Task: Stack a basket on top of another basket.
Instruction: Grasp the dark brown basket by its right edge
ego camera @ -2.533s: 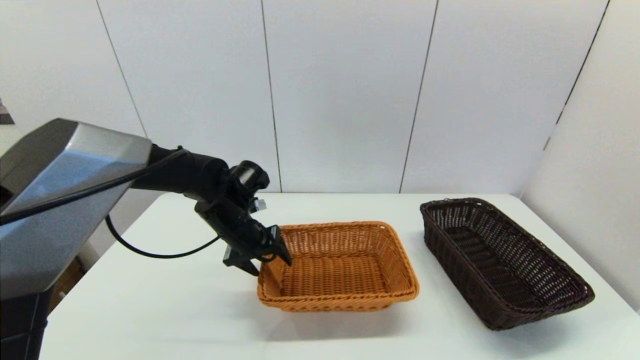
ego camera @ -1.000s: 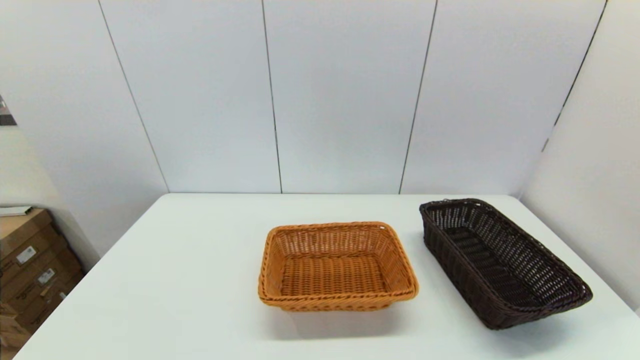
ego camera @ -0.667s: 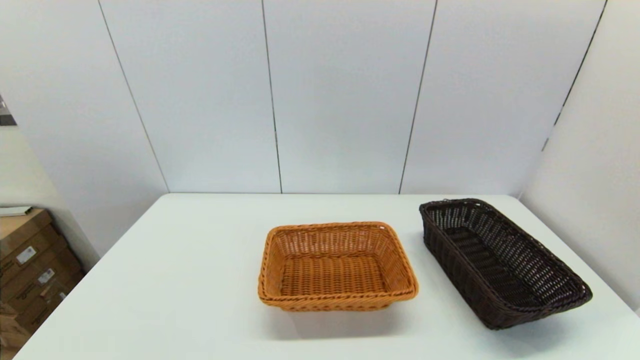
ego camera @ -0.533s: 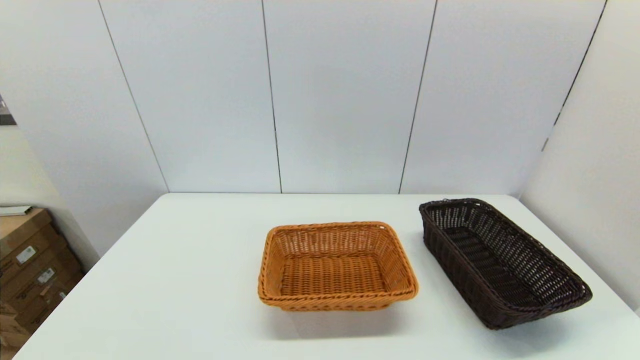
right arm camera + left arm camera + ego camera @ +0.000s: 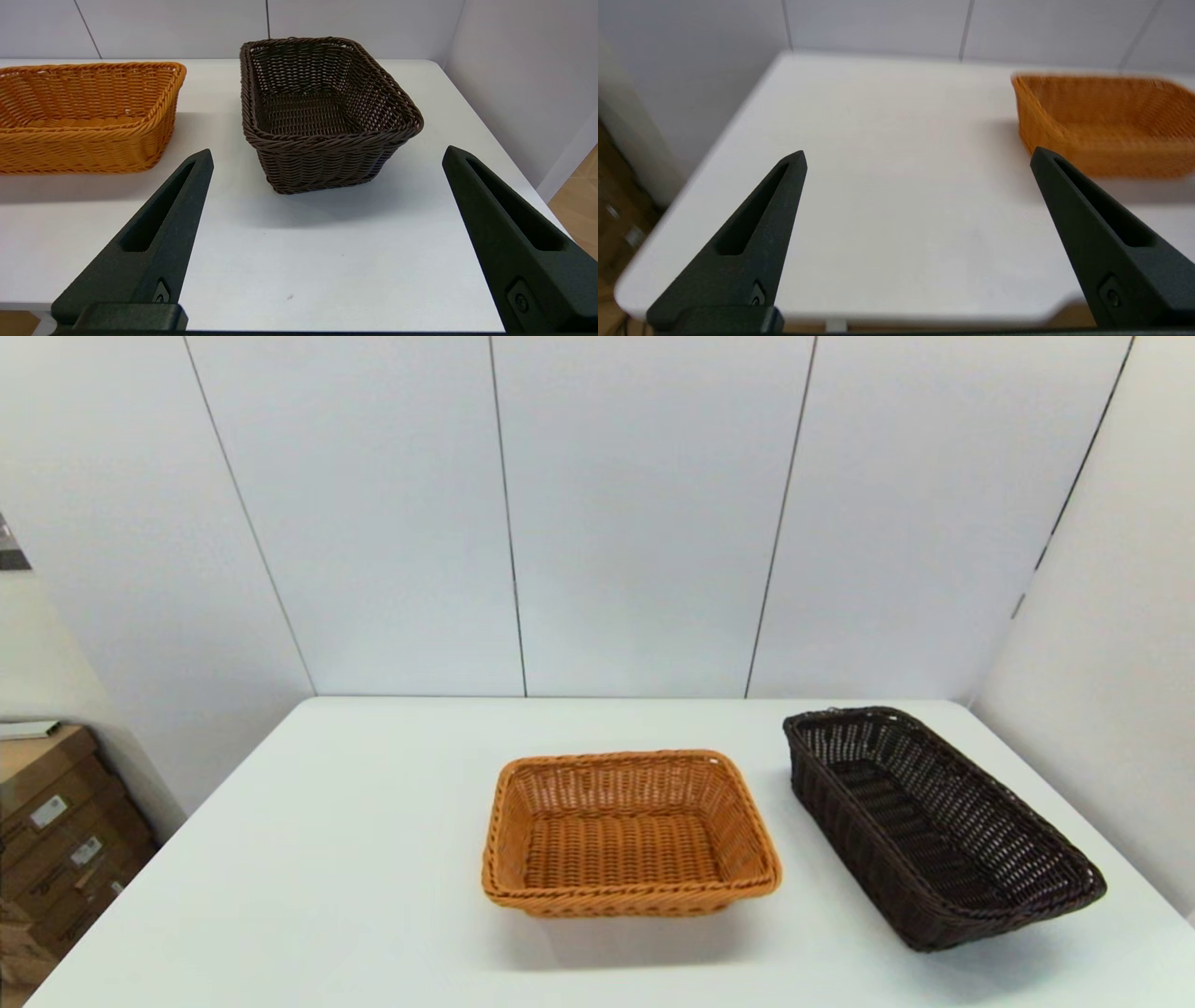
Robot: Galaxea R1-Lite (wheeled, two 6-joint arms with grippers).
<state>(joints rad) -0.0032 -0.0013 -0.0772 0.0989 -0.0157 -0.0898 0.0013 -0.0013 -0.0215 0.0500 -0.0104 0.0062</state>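
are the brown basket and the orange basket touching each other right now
Apart. The head view shows bare white table between the brown basket and the orange basket; the right wrist view shows the same gap.

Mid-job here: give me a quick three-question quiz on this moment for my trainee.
1. True or false: the dark basket already sits on the orange basket.
2. Which gripper's view faces the dark basket: A) left gripper, B) right gripper?
3. Fill in: both grippers are ____, holding nothing.

Key: 1 false, the baskets stand apart on the table. 2 B. 3 open.
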